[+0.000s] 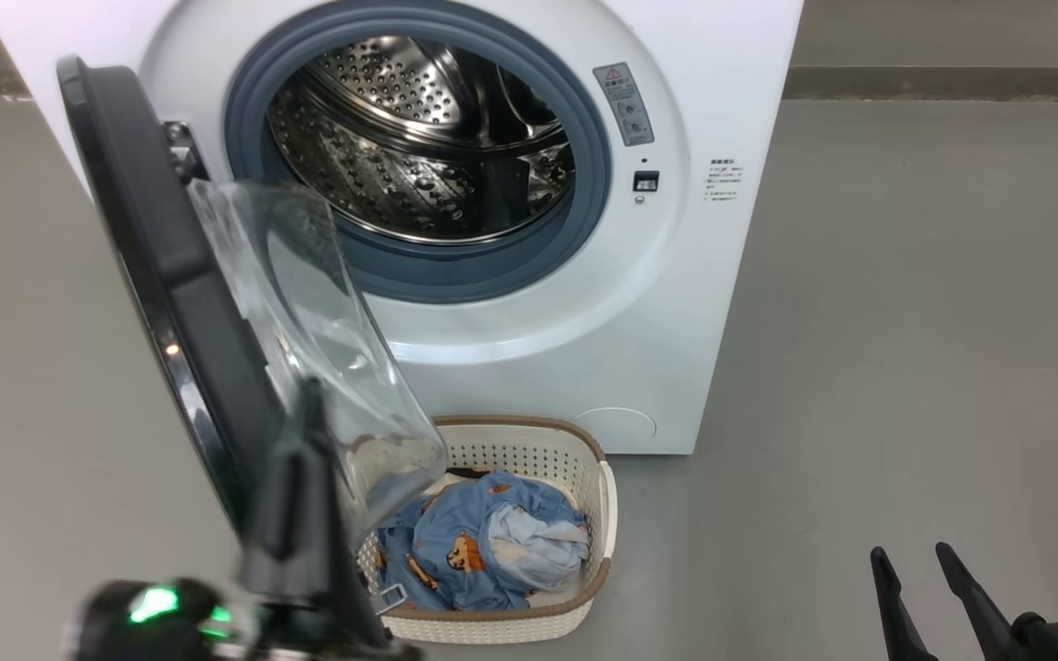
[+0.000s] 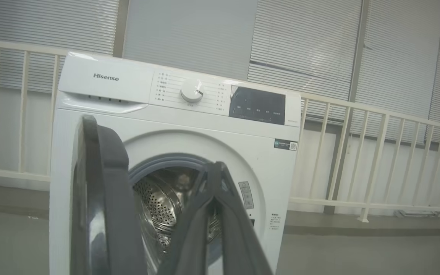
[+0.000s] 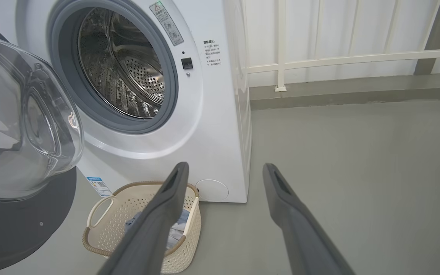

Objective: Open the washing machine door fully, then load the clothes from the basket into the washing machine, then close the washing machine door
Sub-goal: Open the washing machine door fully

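The white washing machine faces me with its steel drum bare inside the grey gasket. Hinged at the left, the washing machine door stands swung out toward me, its clear glass porthole bulging to the right. My left gripper is shut and holds nothing; it rises just right of the door's inner face, in front of the glass. On the floor before the machine sits the basket holding the clothes. My right gripper is open, low at the right, apart from the basket.
Grey floor stretches wide to the right of the machine. A white railing runs behind and beside it, with slatted blinds beyond. The open door overhangs the basket's left part.
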### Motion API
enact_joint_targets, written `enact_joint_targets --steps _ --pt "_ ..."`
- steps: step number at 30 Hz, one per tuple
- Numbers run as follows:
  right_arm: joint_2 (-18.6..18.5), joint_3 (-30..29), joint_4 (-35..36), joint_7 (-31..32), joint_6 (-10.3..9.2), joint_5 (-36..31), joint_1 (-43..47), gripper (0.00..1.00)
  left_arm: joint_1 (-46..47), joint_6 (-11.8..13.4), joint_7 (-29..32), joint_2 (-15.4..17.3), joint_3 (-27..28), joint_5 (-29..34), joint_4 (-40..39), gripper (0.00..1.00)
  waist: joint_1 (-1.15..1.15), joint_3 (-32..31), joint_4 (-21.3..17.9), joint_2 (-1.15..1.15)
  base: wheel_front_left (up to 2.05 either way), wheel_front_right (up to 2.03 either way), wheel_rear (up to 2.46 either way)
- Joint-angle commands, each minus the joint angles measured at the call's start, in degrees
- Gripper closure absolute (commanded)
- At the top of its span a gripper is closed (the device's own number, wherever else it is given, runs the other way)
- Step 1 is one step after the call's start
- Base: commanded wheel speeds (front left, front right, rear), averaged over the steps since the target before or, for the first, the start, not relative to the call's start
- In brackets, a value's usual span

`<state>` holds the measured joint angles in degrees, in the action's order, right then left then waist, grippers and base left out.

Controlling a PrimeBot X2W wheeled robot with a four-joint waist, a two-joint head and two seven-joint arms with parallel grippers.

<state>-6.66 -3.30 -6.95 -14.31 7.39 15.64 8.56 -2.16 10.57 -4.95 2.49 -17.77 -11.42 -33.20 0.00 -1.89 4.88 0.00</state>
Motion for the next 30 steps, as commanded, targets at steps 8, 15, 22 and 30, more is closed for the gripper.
enact_joint_targets --steps 8,15,22,30 --pt "-0.34 1.21 0.81 -0.69 0.10 0.18 -0.58 0.00 -2.37 -1.06 7.47 0.79 -4.92 -1.37 6.79 1.00 0.00 0.35 1.27 0.00 0.00 0.00 0.00" --pt "-0.06 1.54 0.43 -0.69 0.10 0.36 -0.61 0.00 -4.65 -0.42 9.21 1.51 -4.92 -2.62 10.95 1.00 0.00 0.54 2.24 0.00 0.00 0.00 0.00" --pt "-0.16 1.94 0.15 -0.69 0.10 0.39 -0.74 0.00 -5.82 2.30 6.86 0.88 -3.38 -6.74 14.92 1.00 0.00 0.76 2.94 0.00 0.00 0.00 0.00" --pt "0.02 2.20 -0.30 -0.69 0.10 0.44 -0.24 0.00 -5.08 4.73 4.58 1.14 -0.65 -7.04 16.17 1.00 0.00 1.00 4.73 0.00 0.00 0.00 0.00"
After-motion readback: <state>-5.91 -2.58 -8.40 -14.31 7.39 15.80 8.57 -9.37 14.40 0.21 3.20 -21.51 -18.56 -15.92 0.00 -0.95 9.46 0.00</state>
